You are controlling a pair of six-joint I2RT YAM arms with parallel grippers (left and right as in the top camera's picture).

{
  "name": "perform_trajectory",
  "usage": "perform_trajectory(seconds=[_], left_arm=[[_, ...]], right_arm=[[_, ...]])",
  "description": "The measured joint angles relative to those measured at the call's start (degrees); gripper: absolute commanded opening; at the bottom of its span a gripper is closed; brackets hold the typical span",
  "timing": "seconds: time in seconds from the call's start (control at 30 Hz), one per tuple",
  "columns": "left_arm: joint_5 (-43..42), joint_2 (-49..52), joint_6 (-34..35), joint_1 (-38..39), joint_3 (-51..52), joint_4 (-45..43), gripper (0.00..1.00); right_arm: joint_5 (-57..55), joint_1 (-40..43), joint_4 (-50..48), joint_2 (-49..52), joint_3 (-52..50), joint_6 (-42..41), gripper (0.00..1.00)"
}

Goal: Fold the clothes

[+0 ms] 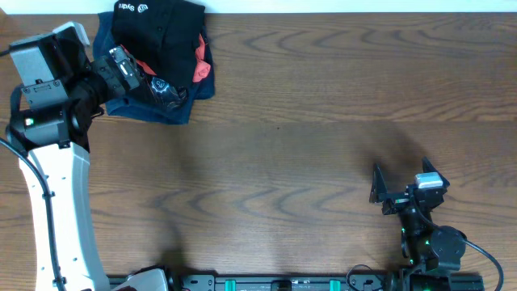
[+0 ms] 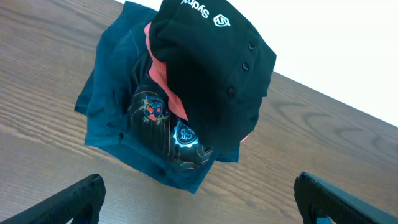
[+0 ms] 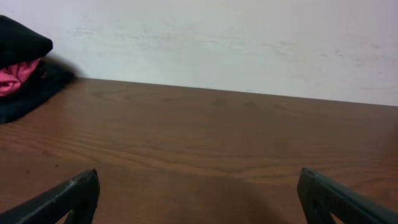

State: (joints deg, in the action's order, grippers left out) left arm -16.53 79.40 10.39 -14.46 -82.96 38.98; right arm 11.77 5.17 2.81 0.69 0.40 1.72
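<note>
The black garment [image 1: 157, 32] with a small white logo lies folded on top of a pile at the table's far left corner. It also shows in the left wrist view [image 2: 211, 68] and at the left edge of the right wrist view [image 3: 18, 40]. My left gripper [image 1: 133, 73] is open and empty, hovering at the pile's left front side; in its wrist view [image 2: 199, 199] the fingers stand wide apart just short of the pile. My right gripper [image 1: 401, 179] is open and empty over bare table at the near right [image 3: 199, 193].
Under the black garment lie a red shirt [image 1: 202, 69] [image 2: 158, 68], a black garment with a colourful print and, at the bottom, a navy one. The wooden table [image 1: 307, 145] ends at a white wall [image 3: 217, 43] behind the pile.
</note>
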Motion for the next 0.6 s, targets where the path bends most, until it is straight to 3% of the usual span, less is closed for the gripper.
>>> perform_trajectory(seconds=[0.6], left_arm=[[0.0,0.0,0.0,-0.8,0.0,0.0,0.98]], right_arm=[[0.0,0.0,0.0,0.0,0.0,0.0,0.99]])
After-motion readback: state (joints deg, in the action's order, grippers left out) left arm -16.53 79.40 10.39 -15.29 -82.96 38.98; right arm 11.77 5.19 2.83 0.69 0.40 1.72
